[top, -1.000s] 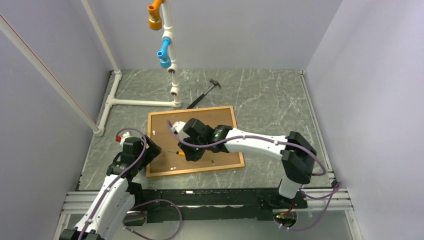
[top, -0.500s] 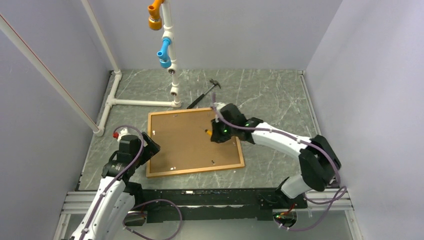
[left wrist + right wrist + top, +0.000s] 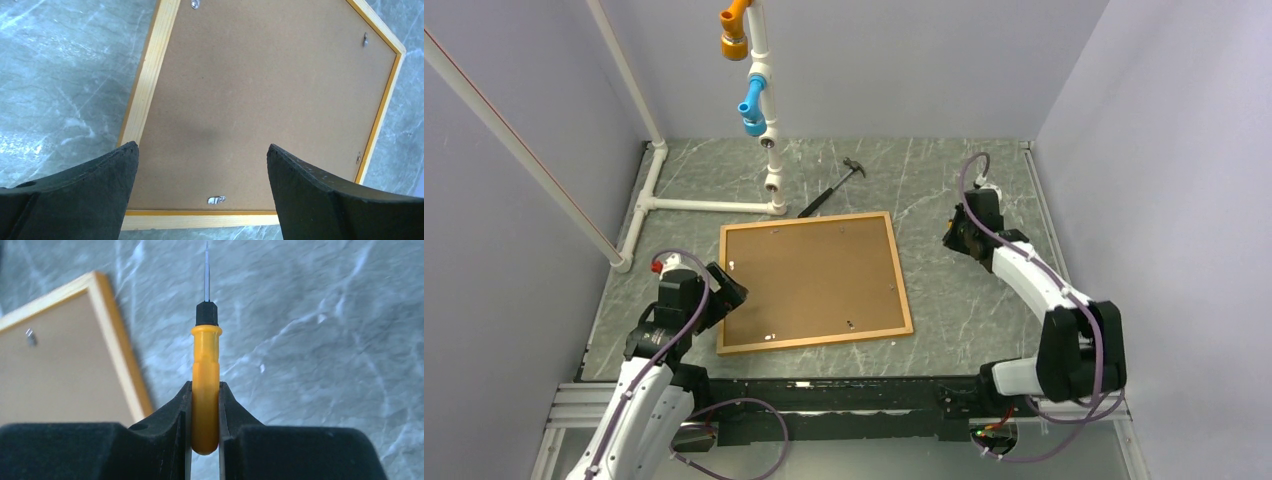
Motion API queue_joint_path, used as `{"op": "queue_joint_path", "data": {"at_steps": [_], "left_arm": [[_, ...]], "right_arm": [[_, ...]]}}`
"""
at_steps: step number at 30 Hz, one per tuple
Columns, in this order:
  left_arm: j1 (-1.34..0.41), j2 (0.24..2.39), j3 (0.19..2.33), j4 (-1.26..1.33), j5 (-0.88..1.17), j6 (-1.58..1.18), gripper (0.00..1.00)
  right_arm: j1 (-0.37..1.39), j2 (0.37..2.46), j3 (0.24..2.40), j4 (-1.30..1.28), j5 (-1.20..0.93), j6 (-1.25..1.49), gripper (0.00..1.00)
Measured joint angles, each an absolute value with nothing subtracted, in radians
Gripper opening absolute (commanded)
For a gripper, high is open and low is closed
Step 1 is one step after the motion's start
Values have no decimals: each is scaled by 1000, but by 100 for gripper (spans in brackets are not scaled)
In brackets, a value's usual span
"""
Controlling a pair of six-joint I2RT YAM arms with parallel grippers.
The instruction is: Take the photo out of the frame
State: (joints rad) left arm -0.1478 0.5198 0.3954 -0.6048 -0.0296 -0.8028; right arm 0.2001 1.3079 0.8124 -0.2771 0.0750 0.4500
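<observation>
Nearest you, the left gripper (image 3: 730,290) hangs at the left edge of the frame (image 3: 816,339), toward its near corner; its jaws stand spread wide with nothing between them. In its wrist view you look down between the two black fingers (image 3: 90,190) onto brown board, and the fingertips are held above that board, not on it.

The photo (image 3: 809,275) lies face down inside the frame, flat on the grey marbled table (image 3: 964,300); only its brown back (image 3: 260,100) shows. The orange border (image 3: 382,115) runs round all four sides; small metal tabs (image 3: 216,200) sit on the board just inside the border; you cannot tell whether they are turned to hold or to release.

Farther out, your right gripper (image 3: 951,238) is over bare table to the right of the frame's far-right corner, near it but apart. Its jaws are clamped on the orange handle of a small screwdriver (image 3: 205,355); the thin blade points away from the gripper (image 3: 205,390), over the table.

Beyond the frame's far edge lies a hammer (image 3: 832,190), just past the border; behind it rises the white pipe structure (image 3: 714,205), carrying a blue fitting (image 3: 752,100) and, higher, an orange fitting (image 3: 734,30).
</observation>
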Motion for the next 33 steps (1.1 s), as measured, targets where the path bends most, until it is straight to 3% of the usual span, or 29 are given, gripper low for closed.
{"op": "queue_joint_path", "data": {"at_steps": [6, 14, 18, 26, 33], "left_arm": [[-148, 513, 395, -604, 14, -797, 99], [-149, 418, 412, -627, 31, -801, 99], [-149, 388, 413, -653, 31, -806, 99], [-150, 381, 430, -682, 30, -805, 99], [-150, 384, 445, -695, 31, -805, 99]], "right_arm": [[133, 1570, 1006, -257, 179, 430, 0], [118, 2086, 1569, -295, 292, 317, 0], [117, 2243, 1776, -343, 287, 294, 1], [117, 2314, 1826, -405, 278, 269, 30], [117, 2338, 1855, -429, 269, 240, 45]]}}
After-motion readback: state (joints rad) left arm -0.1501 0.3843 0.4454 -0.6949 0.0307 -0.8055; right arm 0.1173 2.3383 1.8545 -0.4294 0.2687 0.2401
